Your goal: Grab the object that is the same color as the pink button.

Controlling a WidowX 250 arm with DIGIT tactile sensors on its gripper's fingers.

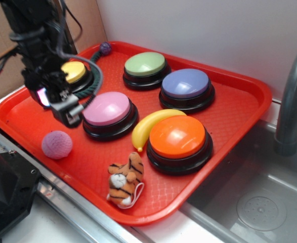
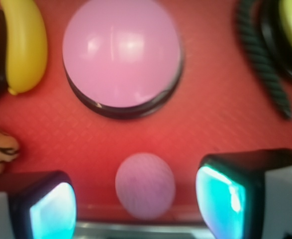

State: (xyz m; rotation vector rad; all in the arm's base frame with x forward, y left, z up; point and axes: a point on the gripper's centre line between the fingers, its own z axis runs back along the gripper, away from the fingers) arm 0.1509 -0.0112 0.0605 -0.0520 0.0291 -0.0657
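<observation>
Here, on a red tray (image 1: 229, 96): 5 domed buttons, with the pink button (image 1: 108, 112) near the front-left and a small pink ball (image 1: 56, 145) just in front of it, close to the tray's front edge, touching nothing. Above the tray's left side, the pincer (image 1: 67, 109), jaws spread wide and holding nothing. From the wrist camera, the ball (image 2: 145, 185) low in frame between the 2 fingertips (image 2: 220, 191), with gaps on both sides, and the pink button (image 2: 122, 55) beyond it. Also on the tray: a yellow banana (image 1: 151, 126) between the pink and orange button (image 1: 178, 137), and a toy tiger (image 1: 126, 178) at the front.
</observation>
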